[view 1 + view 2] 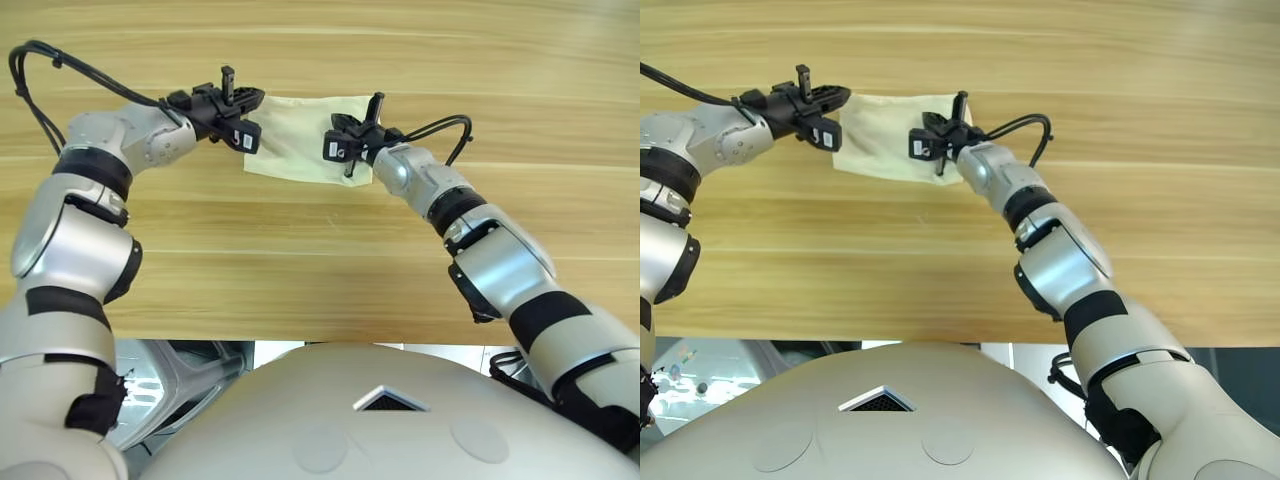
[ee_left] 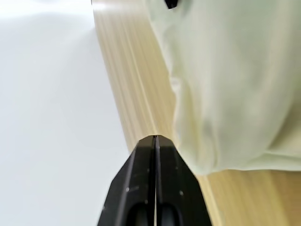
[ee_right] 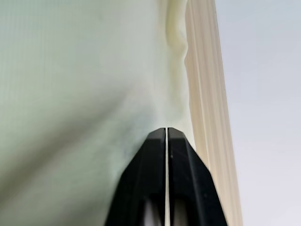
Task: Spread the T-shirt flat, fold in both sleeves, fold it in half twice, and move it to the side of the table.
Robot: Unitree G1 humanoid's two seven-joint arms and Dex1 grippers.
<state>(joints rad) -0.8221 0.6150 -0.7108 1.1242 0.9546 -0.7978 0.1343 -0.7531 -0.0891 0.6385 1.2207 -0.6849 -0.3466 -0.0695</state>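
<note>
On the table (image 1: 400, 250), pale-yellow T-shirt (image 1: 300, 135) lies folded.

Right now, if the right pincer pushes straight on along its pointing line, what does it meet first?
The T-shirt: the shut right pincer has its tip at the cloth, which creases toward it. The table is presumably right beneath, but depth is unclear.

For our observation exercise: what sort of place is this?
Probably a robotics lab or test bench: a plain wooden table, a folded T-shirt on it, and the left gripper and right gripper at its edges.
</note>
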